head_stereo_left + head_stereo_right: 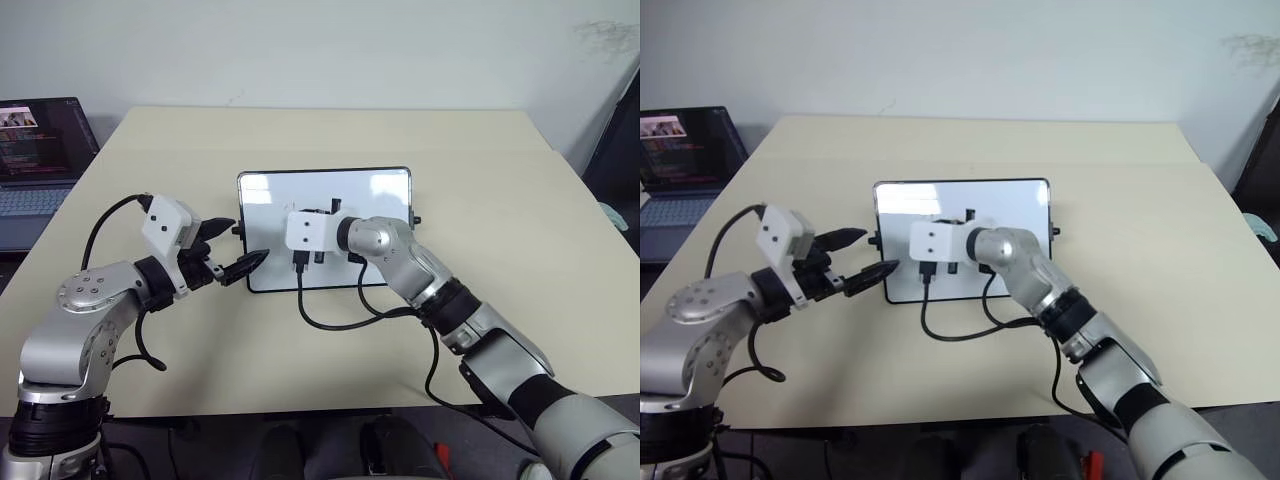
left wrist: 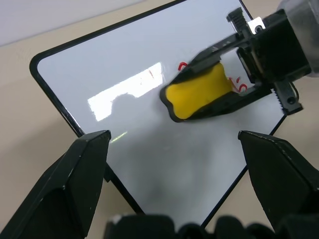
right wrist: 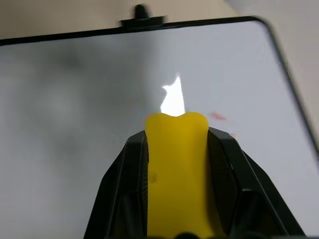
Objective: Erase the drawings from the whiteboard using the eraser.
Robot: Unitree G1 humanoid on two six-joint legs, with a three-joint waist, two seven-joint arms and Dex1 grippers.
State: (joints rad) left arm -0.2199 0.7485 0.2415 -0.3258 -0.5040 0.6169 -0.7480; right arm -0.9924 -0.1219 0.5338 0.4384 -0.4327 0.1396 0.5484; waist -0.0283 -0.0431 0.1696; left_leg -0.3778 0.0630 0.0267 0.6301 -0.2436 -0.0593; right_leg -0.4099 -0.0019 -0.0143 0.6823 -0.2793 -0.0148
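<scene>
**Eraser clamped over the whiteboard, red marks beside it**

Nearest the robot, the left gripper (image 1: 232, 252) hangs just off the whiteboard's left short edge, its two black fingers (image 2: 75, 179) spread wide apart with nothing between them. Its tips point toward the board without touching it.

A little farther in, the right gripper (image 2: 219, 92) reaches over the middle of the whiteboard (image 1: 265, 195), its fingers clenched on the yellow eraser (image 2: 198, 91). The eraser sticks out past the fingertips, its free end aimed across the white surface; whether it presses on the board or sits just above it cannot be told.

The drawings (image 2: 238, 84) are thin red strokes right beside the eraser, some partly hidden behind it and the gripper. A further faint red stroke shows near the bright glare patch on the board.

The whiteboard stands propped up on the beige table (image 1: 500, 200), a small black knob (image 3: 142, 10) on its short side. Farthest off, an open laptop (image 1: 40, 150) stands at the table's left.
</scene>
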